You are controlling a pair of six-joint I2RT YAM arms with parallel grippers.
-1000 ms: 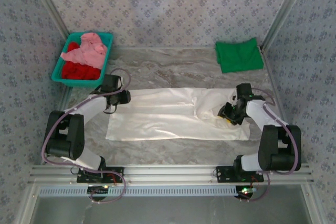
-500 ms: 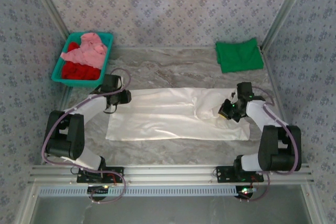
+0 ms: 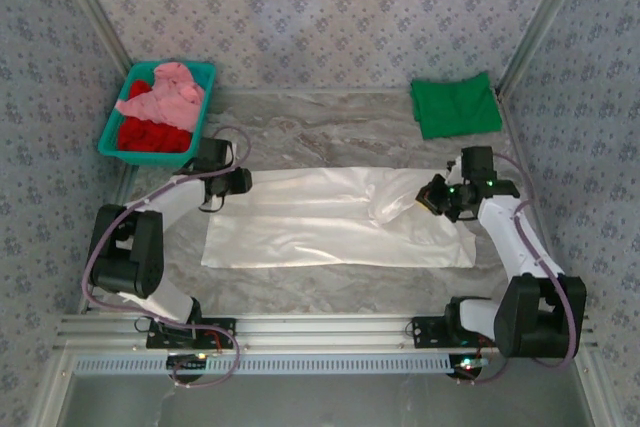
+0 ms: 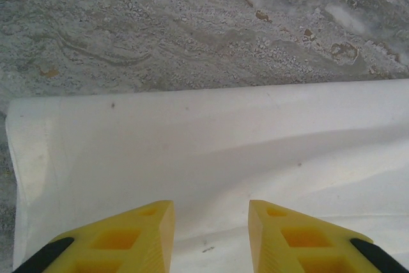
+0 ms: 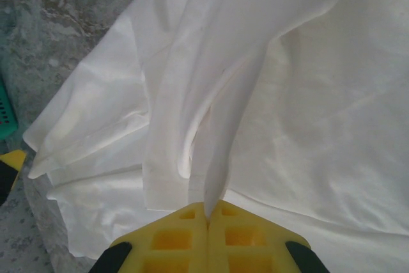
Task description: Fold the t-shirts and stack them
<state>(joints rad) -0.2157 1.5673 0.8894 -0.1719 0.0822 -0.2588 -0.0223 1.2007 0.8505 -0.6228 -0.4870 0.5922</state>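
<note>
The large cream-white t-shirt (image 3: 330, 227) lies spread flat across the middle of the marble table (image 3: 330, 132). My right gripper (image 3: 432, 197) is shut on a raised fold of its cloth near the right end; in the right wrist view the yellow fingertips (image 5: 208, 208) pinch a thin ridge of the white shirt (image 5: 307, 107). My left gripper (image 3: 240, 182) hovers open over the shirt's far left corner, its fingers (image 4: 211, 222) apart above the white cloth (image 4: 223, 139), with nothing between them. A folded green t-shirt (image 3: 455, 105) rests at the back right.
A teal basket (image 3: 112, 132) at the back left holds a pink t-shirt (image 3: 165, 92) and a red one (image 3: 150, 137). Metal frame posts and patterned walls enclose the table. Bare marble (image 4: 192, 23) lies beyond the shirt's far edge.
My right gripper has shut on the white shirt's cloth and lifted it up and toward the back, raising a ridge. The left arm has barely moved.
</note>
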